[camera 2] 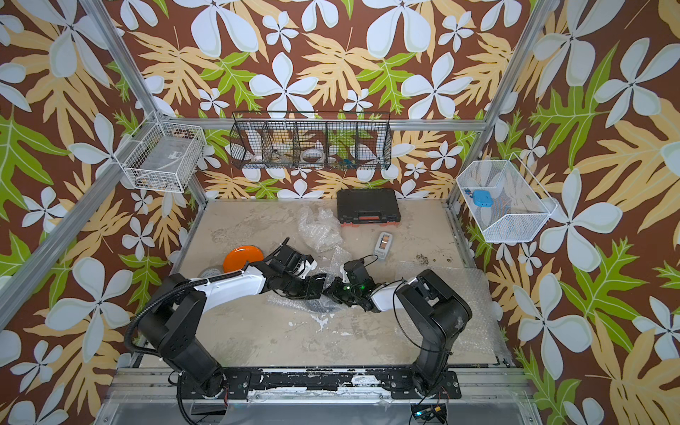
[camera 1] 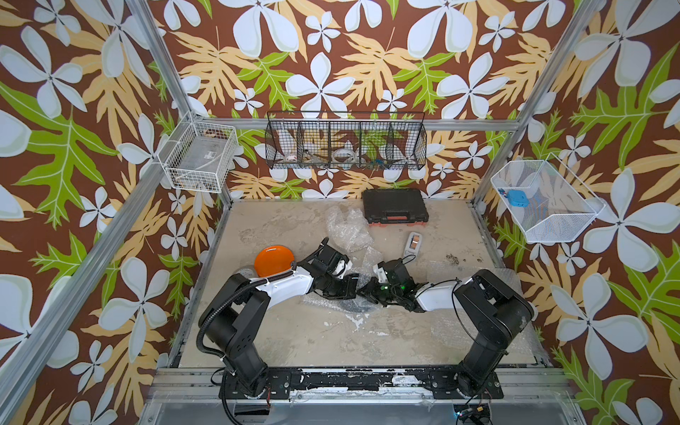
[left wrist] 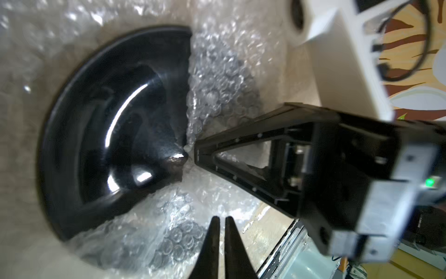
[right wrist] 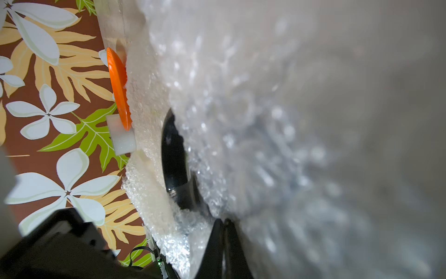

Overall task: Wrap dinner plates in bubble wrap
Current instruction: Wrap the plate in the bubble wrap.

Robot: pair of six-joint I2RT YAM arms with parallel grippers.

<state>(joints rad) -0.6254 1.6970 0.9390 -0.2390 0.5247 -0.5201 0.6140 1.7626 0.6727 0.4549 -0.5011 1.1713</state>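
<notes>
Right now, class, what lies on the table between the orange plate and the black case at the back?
Crumpled bubble wrap lies between the orange plate and the black case; both top views show it.

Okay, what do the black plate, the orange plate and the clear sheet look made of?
The black plate: likely glazed ceramic or glossy plastic; sharp curved highlights. The orange plate: same, glossy, bright glare streak. The bubble wrap: thin clear plastic film; air bubbles, crinkled folds.

glossy black plate (left wrist: 101, 125), clear crinkly bubble wrap (left wrist: 217, 79), glossy orange plate (camera 1: 274, 260)
</notes>
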